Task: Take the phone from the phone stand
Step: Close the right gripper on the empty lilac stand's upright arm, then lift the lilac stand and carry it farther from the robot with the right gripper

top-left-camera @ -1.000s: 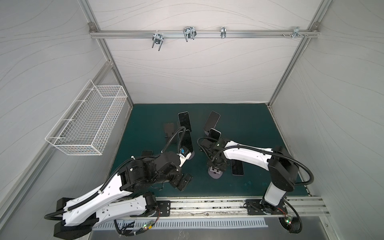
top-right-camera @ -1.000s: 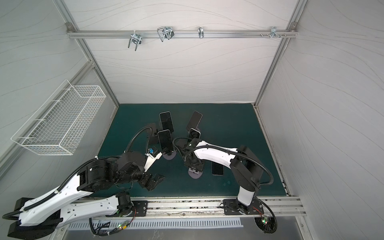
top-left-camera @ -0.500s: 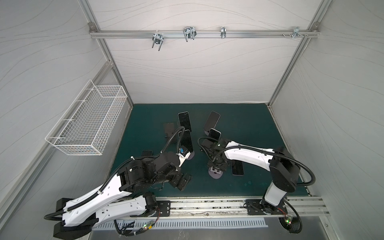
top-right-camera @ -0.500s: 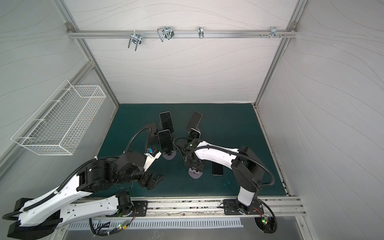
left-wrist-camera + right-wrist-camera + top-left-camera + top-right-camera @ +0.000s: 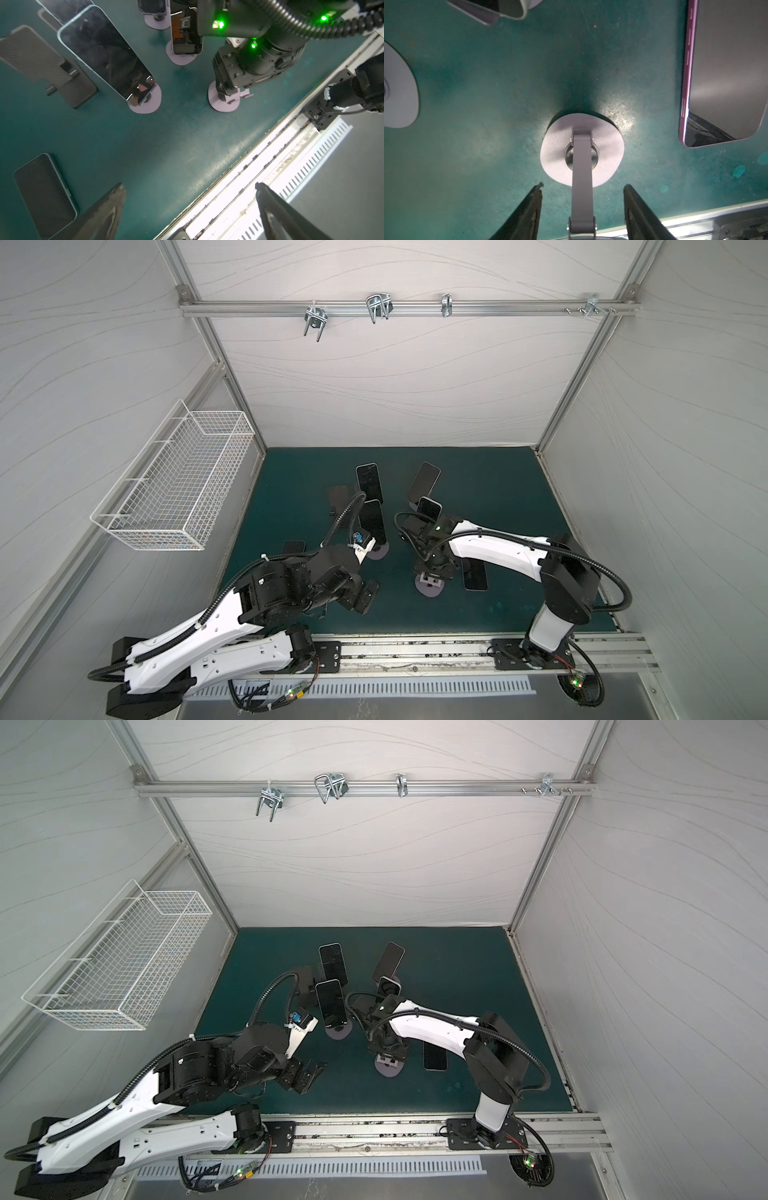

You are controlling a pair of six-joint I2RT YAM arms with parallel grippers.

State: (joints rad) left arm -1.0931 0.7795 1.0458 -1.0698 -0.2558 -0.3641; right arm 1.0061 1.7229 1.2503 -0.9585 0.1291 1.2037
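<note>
Several dark phones lean on lilac phone stands; the nearest phone rests on its stand at mid-mat. My left gripper hangs open and empty over the mat's front part, short of that phone. A bare phone stand stands further right. My right gripper is open around its upper part, and the stand's neck runs between the fingers. One phone lies flat beside it.
Further phones on stands stand toward the back. Another phone lies flat on the left, near a black holder. The metal rail borders the mat's front edge. A wire basket hangs on the left wall.
My left arm has shifted only slightly. The right gripper stays around the bare stand, and neither gripper's opening has changed.
</note>
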